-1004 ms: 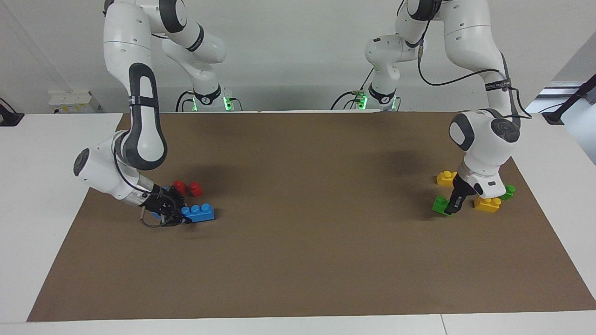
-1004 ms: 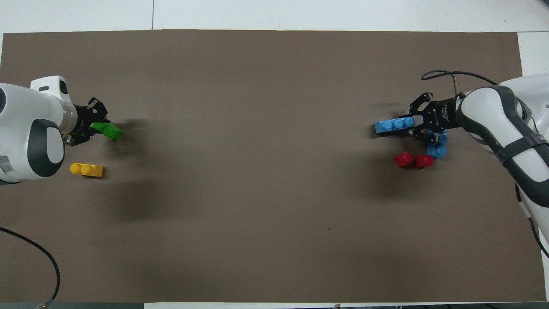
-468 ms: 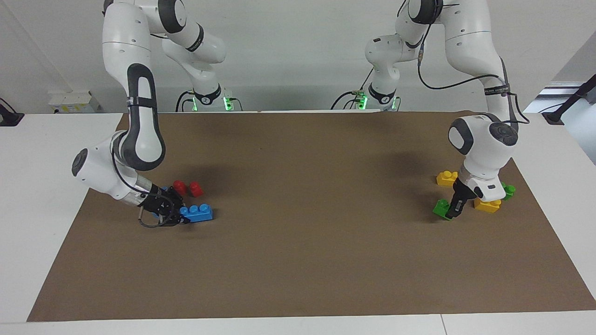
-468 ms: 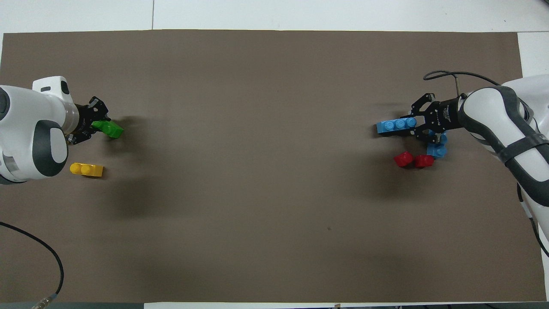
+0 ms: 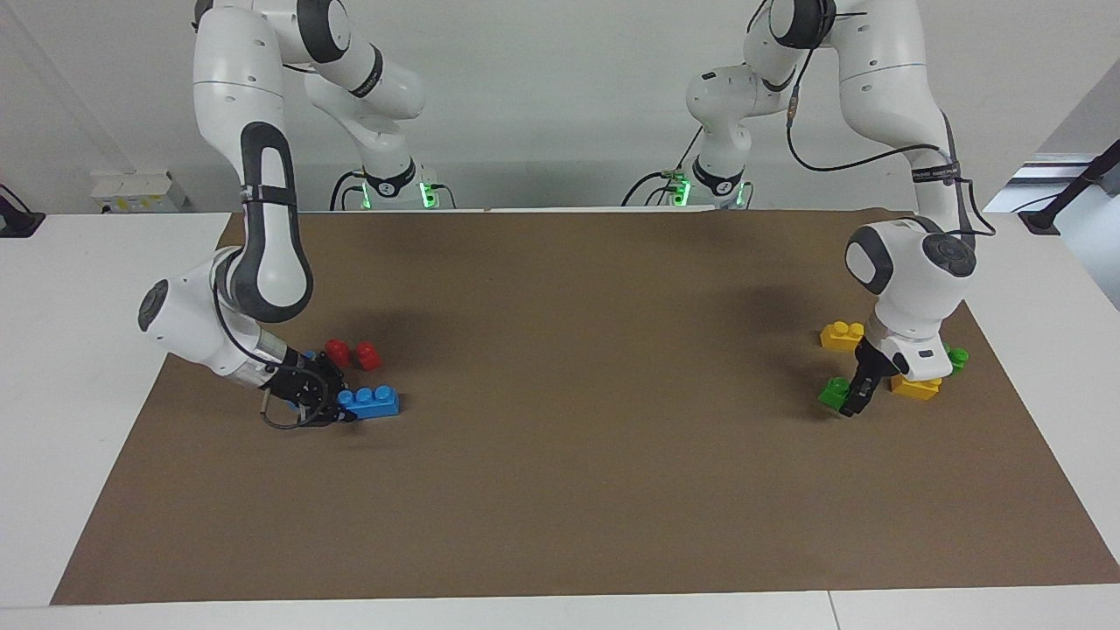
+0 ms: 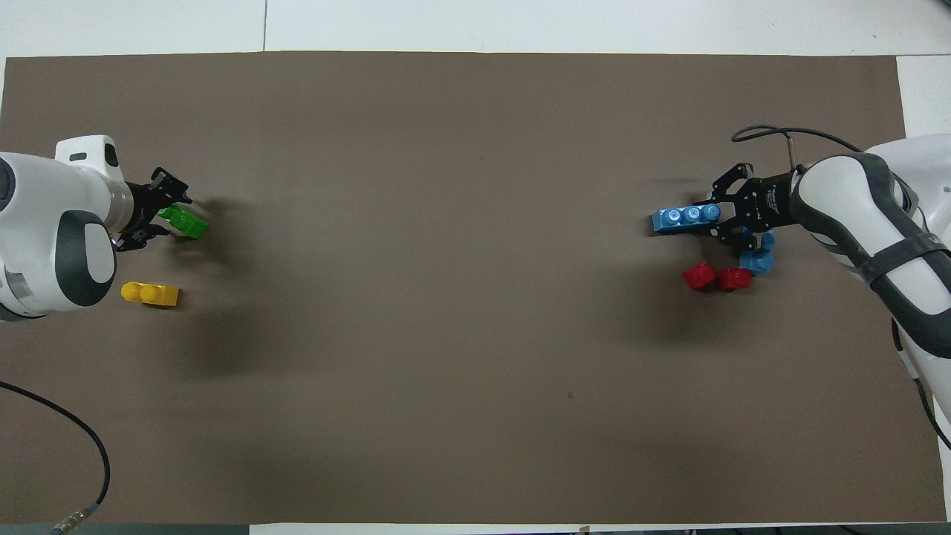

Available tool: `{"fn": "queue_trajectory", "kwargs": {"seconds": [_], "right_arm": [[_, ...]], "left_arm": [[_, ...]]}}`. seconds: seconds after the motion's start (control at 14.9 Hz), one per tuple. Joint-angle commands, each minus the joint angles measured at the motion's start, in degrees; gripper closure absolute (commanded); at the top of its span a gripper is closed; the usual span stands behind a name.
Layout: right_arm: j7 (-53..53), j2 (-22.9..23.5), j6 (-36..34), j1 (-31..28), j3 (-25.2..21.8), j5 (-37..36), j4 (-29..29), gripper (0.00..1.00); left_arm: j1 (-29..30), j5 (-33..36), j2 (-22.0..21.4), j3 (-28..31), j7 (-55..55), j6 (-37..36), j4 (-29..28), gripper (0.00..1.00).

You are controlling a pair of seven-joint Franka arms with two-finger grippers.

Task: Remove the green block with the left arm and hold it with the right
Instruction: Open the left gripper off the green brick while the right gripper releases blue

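The green block (image 5: 834, 391) (image 6: 183, 221) is a lime two-stud brick, tilted, low at the brown mat near the left arm's end. My left gripper (image 5: 851, 402) (image 6: 165, 216) is opening around one end of it. My right gripper (image 5: 338, 405) (image 6: 718, 215) is at the right arm's end of the table, low over the mat. It is shut on one end of a blue three-stud brick (image 5: 371, 402) (image 6: 685, 218).
Beside the left gripper are two yellow bricks (image 5: 840, 334) (image 5: 915, 385) and a darker green brick (image 5: 956, 357), partly hidden by the wrist. Two red bricks (image 5: 353, 354) (image 6: 716, 277) and another blue brick (image 6: 756, 258) lie by the right gripper.
The left gripper has shifted slightly with the green block, and the block's tilt has changed. The right gripper and blue brick have barely moved.
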Motion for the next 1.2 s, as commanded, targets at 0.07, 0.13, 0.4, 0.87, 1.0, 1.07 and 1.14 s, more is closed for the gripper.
{"fn": "queue_trajectory", "kwargs": {"seconds": [0.07,0.13,0.4,0.87,1.0,1.07,1.14], "right_arm": [[0.3,-0.7,-3.2,-1.8,0.8,-0.6,1.3,0.16],[0.7,-0.8,-4.7,-1.9,0.7,-0.7,2.3,0.13],[2.2,-3.5,-8.3,-1.7,0.1,-1.7,3.3,0.02],[-5.4,-14.9,-15.4,-0.6,0.2,-14.6,3.5,0.0],[-10.6,-17.9,-17.7,-0.6,0.6,-18.7,3.6,0.0],[-14.8,-19.6,-18.8,-0.6,0.9,-21.2,3.8,0.0],[-19.1,-21.1,-20.0,-0.5,1.1,-23.6,4.5,0.0]], "left_arm": [[0.7,-0.2,-0.9,-0.4,1.3,0.4,0.1,0.0],[0.8,-0.2,-1.4,-0.4,1.3,0.0,0.5,0.0],[0.5,-0.1,-4.9,-0.4,1.4,-4.1,1.3,0.0],[-2.0,4.8,-7.4,-1.1,4.8,-20.4,10.0,0.0],[-2.6,4.8,-9.6,-1.2,8.0,-22.5,10.1,0.0],[-2.7,4.8,-10.6,-1.3,10.2,-24.2,10.2,0.0],[-3.1,4.8,-11.6,-1.3,12.7,-25.9,10.3,0.0]]}}
